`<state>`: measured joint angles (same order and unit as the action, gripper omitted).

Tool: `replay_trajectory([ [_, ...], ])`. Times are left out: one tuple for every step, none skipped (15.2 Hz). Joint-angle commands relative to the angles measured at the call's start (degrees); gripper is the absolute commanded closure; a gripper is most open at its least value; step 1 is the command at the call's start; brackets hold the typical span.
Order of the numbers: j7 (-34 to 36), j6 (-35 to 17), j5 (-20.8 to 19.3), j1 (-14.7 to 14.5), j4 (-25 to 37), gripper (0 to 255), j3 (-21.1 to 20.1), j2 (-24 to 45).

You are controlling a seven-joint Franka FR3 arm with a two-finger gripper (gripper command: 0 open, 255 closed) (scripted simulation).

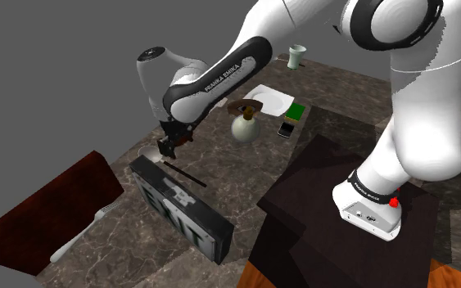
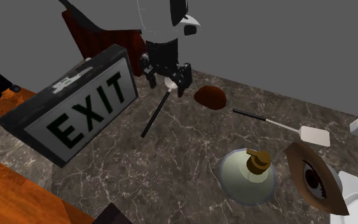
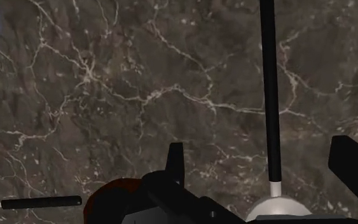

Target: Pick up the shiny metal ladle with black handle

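The ladle lies flat on the dark marbled tabletop, its thin black handle running away from a shiny grey bowl. My gripper hangs low right over the bowl end and is open. Its fingertips stand well apart on either side of the spot where handle meets bowl, touching neither. In the shoulder view the bowl shows just left of the gripper, and the handle sticks out toward the stand beside the EXIT sign.
A big EXIT sign lies close beside the ladle. A brown dome, a white-headed spatula and a soap dispenser sit on the other side. A plate, green block and phone lie further back.
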<state>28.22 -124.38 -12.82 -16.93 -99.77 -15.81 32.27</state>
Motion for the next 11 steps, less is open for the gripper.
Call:
replay_trajectory([
  [0.5, 0.7, -1.4, -1.7, 4.5, 0, 0.5, 4.8],
  [0.7, 1.2, -1.9, -2.5, 7.0, 0, 0.7, 7.2],
  [0.7, 1.8, -2.4, -3.4, 9.5, 0, 0.9, 9.6],
  [0.8, 2.5, -2.8, -4.3, 12.2, 0, 1.1, 12.0],
  [0.8, 2.5, -2.8, -4.4, 12.4, 0, 1.2, 12.2],
  [0.8, 2.1, -3.0, -4.4, 12.5, 0, 1.3, 12.7],
  [0.9, 1.6, -3.1, -4.5, 12.6, 0, 1.4, 13.2],
  [1.0, 1.2, -3.2, -4.6, 12.6, 0, 1.5, 13.7],
  [1.1, 0.7, -3.3, -4.6, 12.7, 0, 1.6, 14.3],
  [1.1, 0.3, -3.4, -4.7, 12.8, 0, 1.7, 14.8],
  [1.2, -0.1, -3.5, -4.8, 13.0, 0, 1.8, 15.4],
])
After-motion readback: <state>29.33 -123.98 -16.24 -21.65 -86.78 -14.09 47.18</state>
